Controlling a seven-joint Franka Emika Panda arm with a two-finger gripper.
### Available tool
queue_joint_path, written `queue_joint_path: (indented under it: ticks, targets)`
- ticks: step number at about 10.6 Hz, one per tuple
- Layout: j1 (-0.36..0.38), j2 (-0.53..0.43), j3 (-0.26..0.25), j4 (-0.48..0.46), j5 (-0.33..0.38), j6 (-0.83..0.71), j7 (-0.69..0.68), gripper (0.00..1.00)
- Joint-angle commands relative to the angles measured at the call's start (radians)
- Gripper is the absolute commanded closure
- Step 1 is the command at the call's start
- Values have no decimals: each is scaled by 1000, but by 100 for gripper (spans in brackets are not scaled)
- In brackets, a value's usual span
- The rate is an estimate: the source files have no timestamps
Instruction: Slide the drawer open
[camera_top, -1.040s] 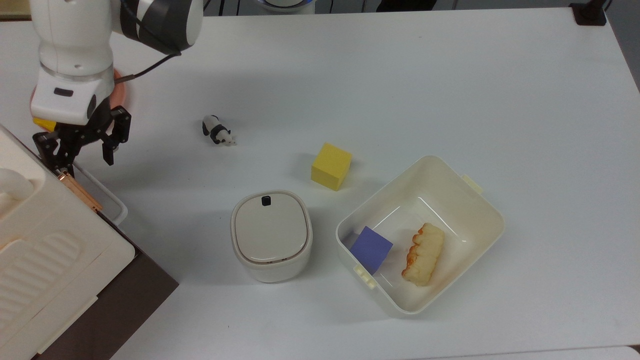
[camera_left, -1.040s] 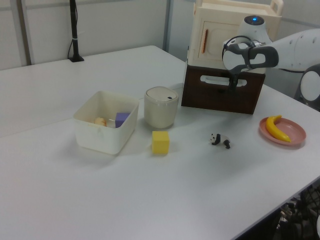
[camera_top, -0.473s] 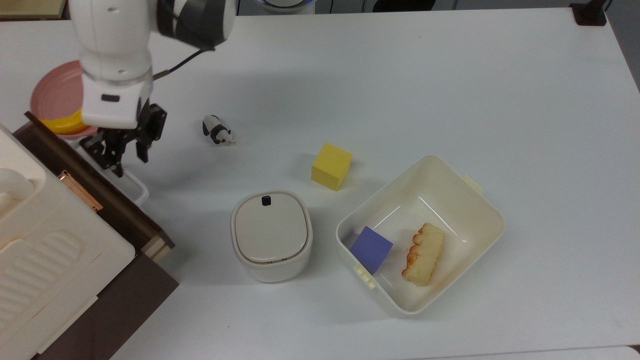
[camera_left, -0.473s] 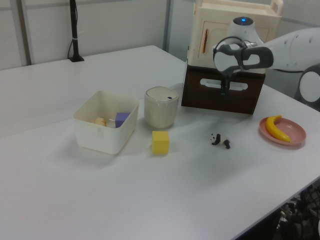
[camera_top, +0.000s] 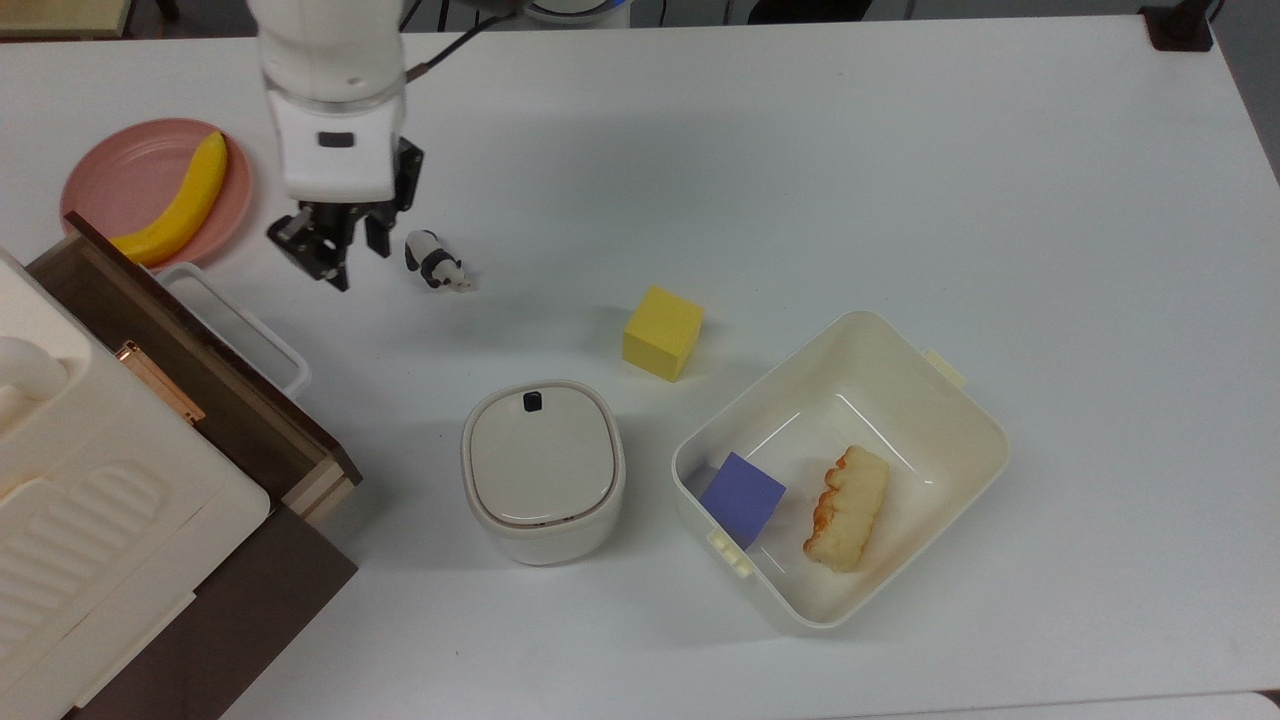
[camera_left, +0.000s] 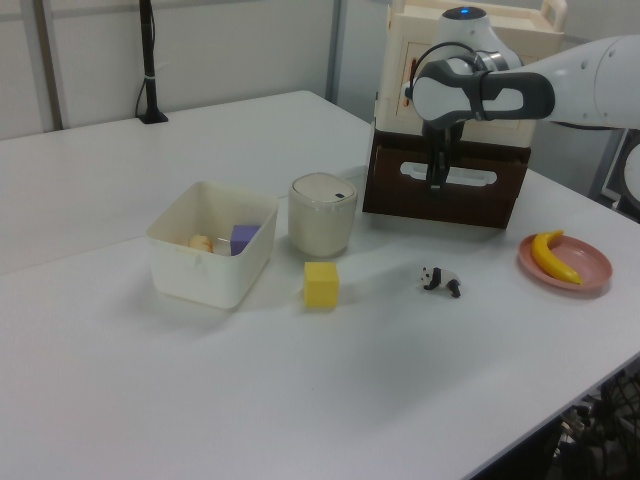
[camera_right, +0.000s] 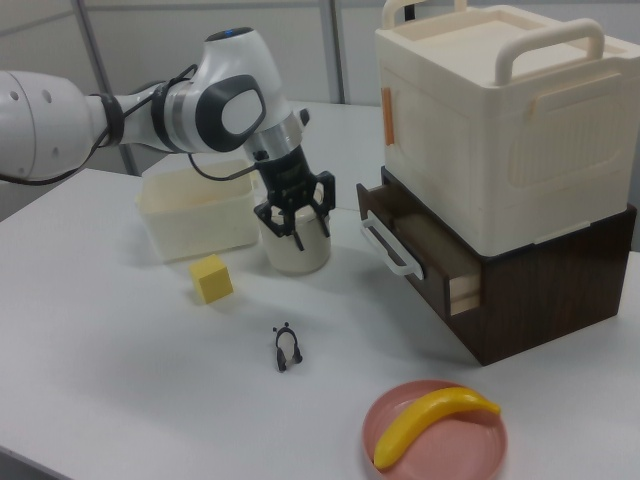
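Top view shows the dark brown wooden drawer (camera_top: 190, 370) with paler wood side edges already standing out from the dark brown cabinet at the top view's lower left, its white rectangular loop handle (camera_top: 240, 325) reaching over the white bench (camera_top: 900, 180). In the right view the same drawer (camera_right: 425, 255) juts out under the cream ribbed case (camera_right: 500, 120), with the pale side board exposed and the handle (camera_right: 385, 243) clear of the cabinet front. I judge the sliding to be largely done: the drawer is out by a good part of its depth, though whether it can come further cannot be told.

The robot's black two-finger hand (camera_top: 335, 250) hangs above the bench, apart from the handle and just beside the small black-and-white panda figure (camera_top: 435, 262). Its fingers are spread and grip nothing; the right view shows the hand (camera_right: 295, 218) spread in the same way, in front of the cream rounded lidded tub (camera_right: 295, 250). What seems left, at most, is for the arm to clear away.

Elsewhere lie a yellow cube (camera_top: 662, 333), a cream open tub (camera_top: 960, 440) holding a purple block (camera_top: 742, 497) and a pastry-like piece (camera_top: 848, 508), and a pink plate (camera_top: 120, 165) with a yellow banana (camera_top: 180, 200).

No brand, label or readable writing can be made out on anything.
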Motion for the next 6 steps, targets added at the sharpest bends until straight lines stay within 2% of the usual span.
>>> queue_joint_path:
  ticks: [1,2,3,4,5,6]
  targets:
    - [49,-65,-6,-74,-6,-76,-16,50]
    - [71,-77,-4,-73,4,-135,0,50]
    - [91,-98,-4,-65,27,-221,48,44]
    - [107,-126,-4,-62,78,-279,119,41]
    - [127,-149,-4,-61,112,-315,203,38]
    - [158,-160,-4,-44,130,-347,391,31]
